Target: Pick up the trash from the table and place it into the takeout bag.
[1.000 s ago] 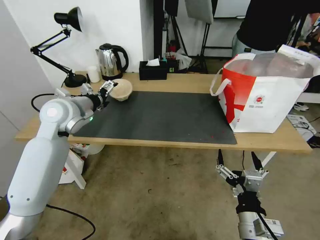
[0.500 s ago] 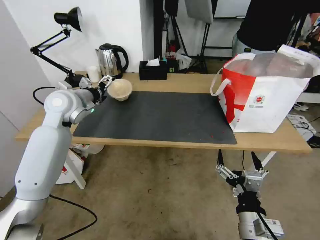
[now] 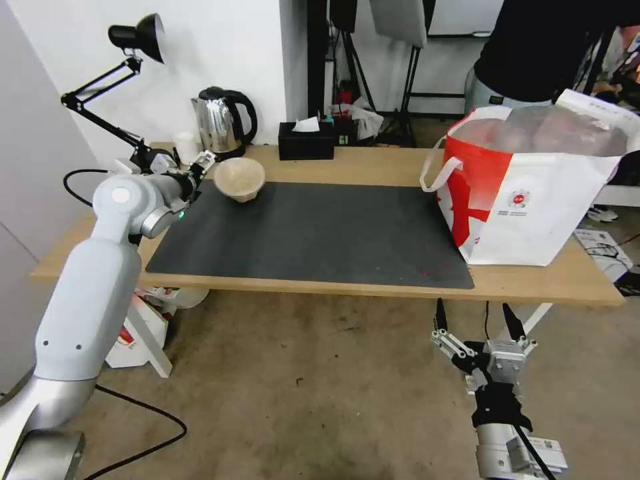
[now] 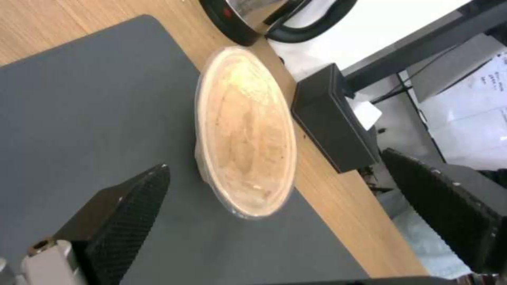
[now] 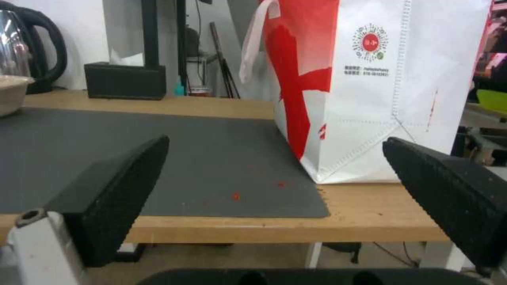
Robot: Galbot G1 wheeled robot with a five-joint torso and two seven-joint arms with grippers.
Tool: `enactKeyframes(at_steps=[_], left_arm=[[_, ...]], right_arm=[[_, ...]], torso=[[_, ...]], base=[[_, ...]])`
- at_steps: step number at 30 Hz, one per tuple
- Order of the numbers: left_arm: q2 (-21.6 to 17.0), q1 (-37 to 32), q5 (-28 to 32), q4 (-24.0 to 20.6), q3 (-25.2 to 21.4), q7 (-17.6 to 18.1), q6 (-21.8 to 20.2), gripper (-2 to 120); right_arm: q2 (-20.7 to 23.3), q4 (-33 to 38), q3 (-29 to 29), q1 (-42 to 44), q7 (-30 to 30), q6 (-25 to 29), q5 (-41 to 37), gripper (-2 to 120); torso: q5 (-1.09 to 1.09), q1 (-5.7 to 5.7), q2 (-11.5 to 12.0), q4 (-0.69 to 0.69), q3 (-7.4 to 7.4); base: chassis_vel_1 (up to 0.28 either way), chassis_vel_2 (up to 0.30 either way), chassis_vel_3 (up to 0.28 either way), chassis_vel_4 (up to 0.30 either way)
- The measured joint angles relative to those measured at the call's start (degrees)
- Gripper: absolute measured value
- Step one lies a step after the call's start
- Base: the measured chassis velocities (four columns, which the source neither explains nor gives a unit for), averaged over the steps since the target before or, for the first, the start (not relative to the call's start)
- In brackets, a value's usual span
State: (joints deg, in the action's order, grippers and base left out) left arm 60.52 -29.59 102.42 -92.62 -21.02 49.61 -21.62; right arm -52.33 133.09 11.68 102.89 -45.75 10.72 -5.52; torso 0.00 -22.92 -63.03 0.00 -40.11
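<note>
1. Your long light-wood table carries a large dark grey mat, bare across its middle between bowl and bag
2. The large white-and-red takeout bag stands upright at the table's right end, its base overlapping the mat's right edge
3. The beige pulp bowl sits on the mat's far left corner, near the steel kettle
4. Your left gripper hovers just left of the bowl, fingers spread; its wrist view shows the bowl between them, untouched
5. Your right gripper is held level in front of the table's front edge, higher than the table top, fingers apart, holding nothing
</note>
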Motion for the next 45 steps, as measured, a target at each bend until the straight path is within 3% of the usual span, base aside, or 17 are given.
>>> enactKeyframes(at_steps=[26,45], left_arm=[[3.6,9.7,-5.7,17.3,6.6,-5.7,-1.0,100],[5.4,10.1,-8.5,22.1,6.5,-8.5,-0.8,100]], right_arm=[[0.0,0.0,0.0,0.0,0.0,0.0,0.0,100],[0.0,0.0,0.0,0.0,0.0,0.0,0.0,100]], torso=[[0.0,0.01,0.0,0.0,0.0],[0.0,0.01,0.0,0.01,0.0]], base=[[0.0,0.0,0.0,0.0],[0.0,0.0,0.0,0.0]])
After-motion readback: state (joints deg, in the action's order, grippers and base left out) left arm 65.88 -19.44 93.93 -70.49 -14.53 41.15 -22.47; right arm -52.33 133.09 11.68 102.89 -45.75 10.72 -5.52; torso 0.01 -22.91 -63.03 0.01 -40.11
